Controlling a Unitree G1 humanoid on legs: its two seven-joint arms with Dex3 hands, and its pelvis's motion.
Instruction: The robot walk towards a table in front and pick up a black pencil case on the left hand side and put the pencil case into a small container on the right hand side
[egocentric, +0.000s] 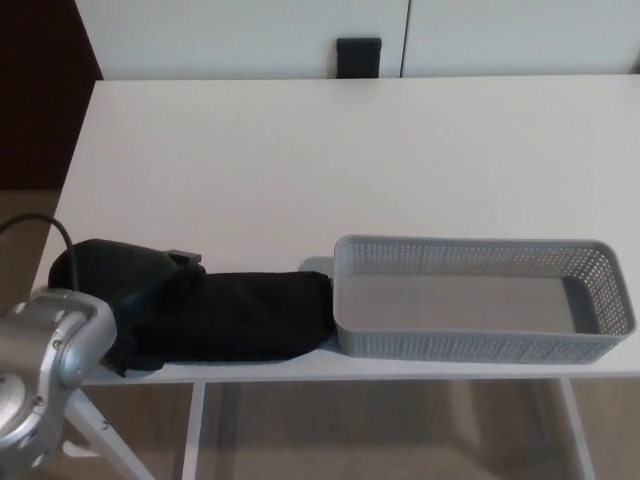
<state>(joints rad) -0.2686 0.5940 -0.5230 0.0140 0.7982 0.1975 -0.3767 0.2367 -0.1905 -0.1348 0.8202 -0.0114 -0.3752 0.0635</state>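
The black pencil case (245, 317) lies lengthwise along the table's front edge, left of centre. Its right end touches the left wall of the grey mesh container (484, 345). My left hand (112, 288) comes in from the lower left and is wrapped over the case's left end, shut on it. The silver wrist (42, 365) hides the lower part of the hand. The container stands at the front right with nothing inside it. My right hand does not show.
The white table (330, 160) stretches back to a white wall with a black socket (358, 55). The table's front edge runs just below the case and container. A thin black cable (40, 225) loops above my wrist.
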